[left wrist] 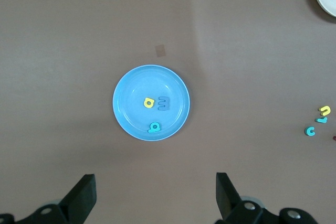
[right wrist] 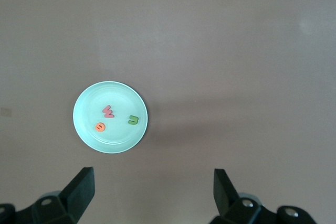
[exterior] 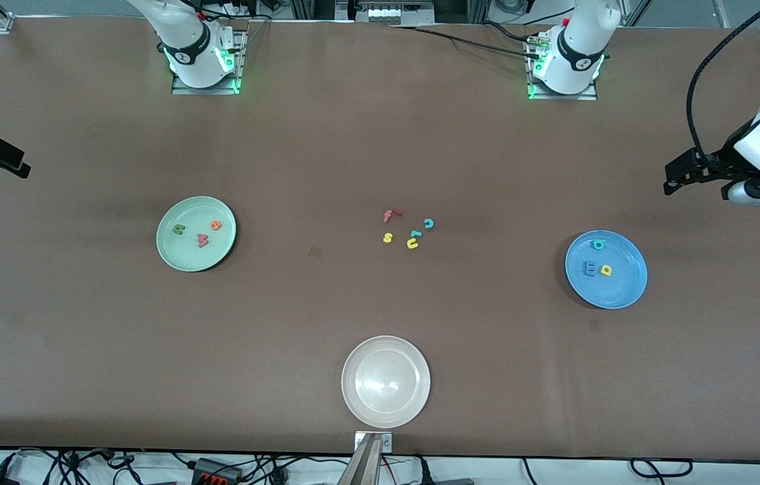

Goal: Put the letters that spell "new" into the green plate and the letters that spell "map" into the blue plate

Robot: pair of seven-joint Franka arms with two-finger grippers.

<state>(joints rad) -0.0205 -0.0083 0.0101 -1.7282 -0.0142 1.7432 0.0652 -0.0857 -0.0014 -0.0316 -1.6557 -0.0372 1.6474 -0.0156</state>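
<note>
The green plate (exterior: 181,254) (right wrist: 92,106) lies toward the right arm's end of the table. On it are a dark green n (exterior: 179,229) (right wrist: 133,120), an orange e (exterior: 215,225) (right wrist: 99,127) and a red w (exterior: 203,240) (right wrist: 108,111). Toward the left arm's end, the blue plate (exterior: 617,294) (left wrist: 131,90) carries a blue m (exterior: 590,269) (left wrist: 164,103), a yellow a (exterior: 606,270) (left wrist: 149,102) and a teal p (exterior: 598,244) (left wrist: 154,127). My left gripper (exterior: 673,176) (left wrist: 156,192) hangs open and empty over bare table beside the blue plate. My right gripper (exterior: 21,168) (right wrist: 153,190) is open and empty, high over its end of the table.
Loose letters lie mid-table: a red f (exterior: 390,215), a teal c (exterior: 428,223), a yellow s (exterior: 387,237), a yellow u (exterior: 412,244) and a small teal piece (exterior: 415,234). A whitish-beige plate (exterior: 385,397) sits nearest the front camera.
</note>
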